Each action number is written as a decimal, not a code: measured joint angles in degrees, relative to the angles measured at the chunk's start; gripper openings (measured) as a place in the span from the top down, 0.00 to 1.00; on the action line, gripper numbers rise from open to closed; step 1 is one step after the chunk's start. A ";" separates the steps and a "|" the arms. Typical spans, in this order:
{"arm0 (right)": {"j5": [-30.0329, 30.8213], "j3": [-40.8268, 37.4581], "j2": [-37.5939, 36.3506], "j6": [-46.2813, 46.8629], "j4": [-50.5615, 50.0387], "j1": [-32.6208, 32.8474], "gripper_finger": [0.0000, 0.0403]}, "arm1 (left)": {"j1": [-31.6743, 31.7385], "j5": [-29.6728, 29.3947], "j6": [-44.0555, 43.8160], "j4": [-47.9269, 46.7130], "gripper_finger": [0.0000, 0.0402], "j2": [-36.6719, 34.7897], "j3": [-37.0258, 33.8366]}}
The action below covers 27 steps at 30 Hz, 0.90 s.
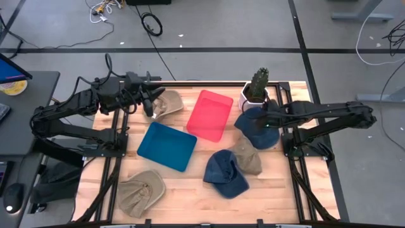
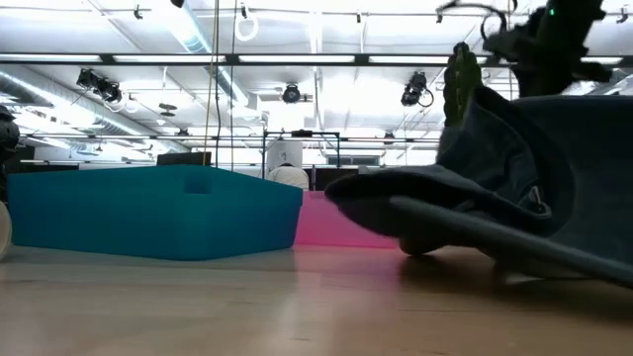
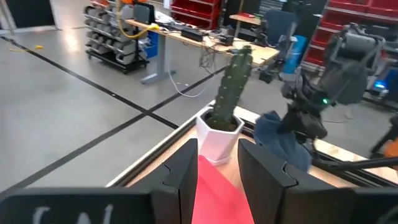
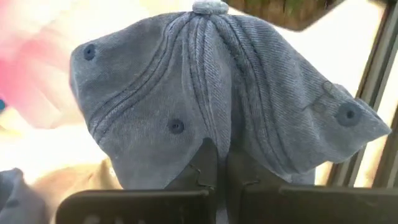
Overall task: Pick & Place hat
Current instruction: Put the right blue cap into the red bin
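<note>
Blue denim cap (image 1: 258,128) at right; red tray (image 1: 209,114) at centre; teal tray (image 1: 166,146) beside it; tan cap (image 1: 140,191) lower left.

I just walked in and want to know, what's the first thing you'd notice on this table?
The right gripper is pinching the crown of a blue denim cap at the table's far right, next to a green cactus in a white pot. In the middle lie a bright red tray and a blue tray, side by side.

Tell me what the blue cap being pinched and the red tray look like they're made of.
Blue cap: looks like washed denim or cotton twill, matte, with stitched seams, eyelets and soft folds. Red tray: probably molded plastic, smooth, uniform color, rounded rim.
</note>
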 joint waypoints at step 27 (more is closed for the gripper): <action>-1.00 21.19 2.80 -29.25 21.91 3.83 1.00 | 0.00 0.77 -1.46 2.88 0.70 -0.02 0.02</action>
